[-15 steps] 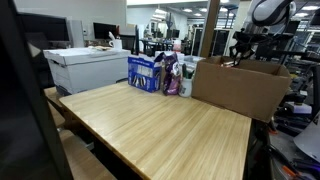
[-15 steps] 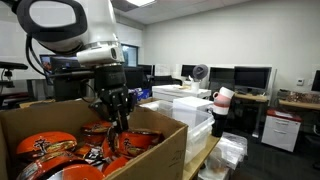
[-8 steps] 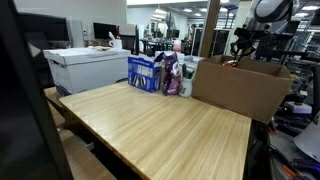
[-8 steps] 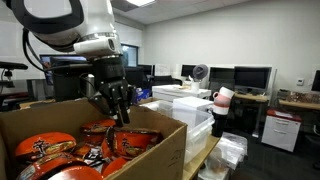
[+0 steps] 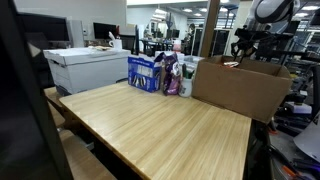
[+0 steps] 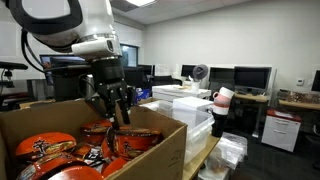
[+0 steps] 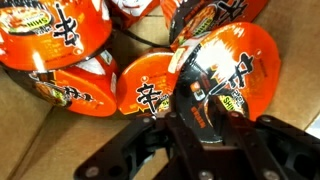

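In the wrist view the gripper (image 7: 200, 98) is seen coming up from the bottom edge toward the middle of the frame. Its dark fingers (image 7: 186, 112) are drawn close together over the printed lid of an orange noodle bowl (image 7: 240, 65), which fills the right centre of the picture. The jaws are opening, not clenched on the lid, though the fingertips are blurred against the lid. A second bowl (image 7: 148, 92) is lodged just beside it in the middle of the frame, tilted on its side, and further bowls (image 7: 50, 30) are packed at the upper left (all of the same orange kind, with black lettering). Brown cardboard is seen at the lower left.

In an exterior view the gripper (image 6: 118, 110) is shown pointing downward at the left centre, above the open cardboard box (image 6: 160, 150) that takes up the lower left, with the bowls heaped inside it. White cases (image 6: 190, 108) are stacked behind the box at the centre.

In an exterior view the cardboard box (image 5: 240, 88) is set at the right centre on a wooden table (image 5: 150, 130), and the gripper (image 5: 240, 50) is held over it at the upper right. A blue package (image 5: 145, 72) is placed near the table's far edge, at the upper middle.
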You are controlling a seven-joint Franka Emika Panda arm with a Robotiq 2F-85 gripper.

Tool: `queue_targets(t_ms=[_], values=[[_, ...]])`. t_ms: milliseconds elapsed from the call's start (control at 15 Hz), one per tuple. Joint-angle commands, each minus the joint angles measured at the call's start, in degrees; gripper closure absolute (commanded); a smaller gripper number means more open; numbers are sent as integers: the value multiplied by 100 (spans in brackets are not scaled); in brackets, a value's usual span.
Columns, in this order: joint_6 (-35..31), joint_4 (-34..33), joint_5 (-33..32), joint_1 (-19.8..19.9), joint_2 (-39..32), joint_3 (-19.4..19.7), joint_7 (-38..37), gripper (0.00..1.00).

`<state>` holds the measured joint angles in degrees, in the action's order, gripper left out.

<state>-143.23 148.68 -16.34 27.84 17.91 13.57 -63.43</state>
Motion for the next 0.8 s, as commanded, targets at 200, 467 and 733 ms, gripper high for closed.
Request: queue_targets(t_ms=[200, 467, 733], values=[[-669, 405, 153, 178, 155, 88, -34, 17], [-1600, 727, 647, 163, 16, 257, 176, 0], [-2128, 971, 1204, 132, -22, 242, 254, 0]])
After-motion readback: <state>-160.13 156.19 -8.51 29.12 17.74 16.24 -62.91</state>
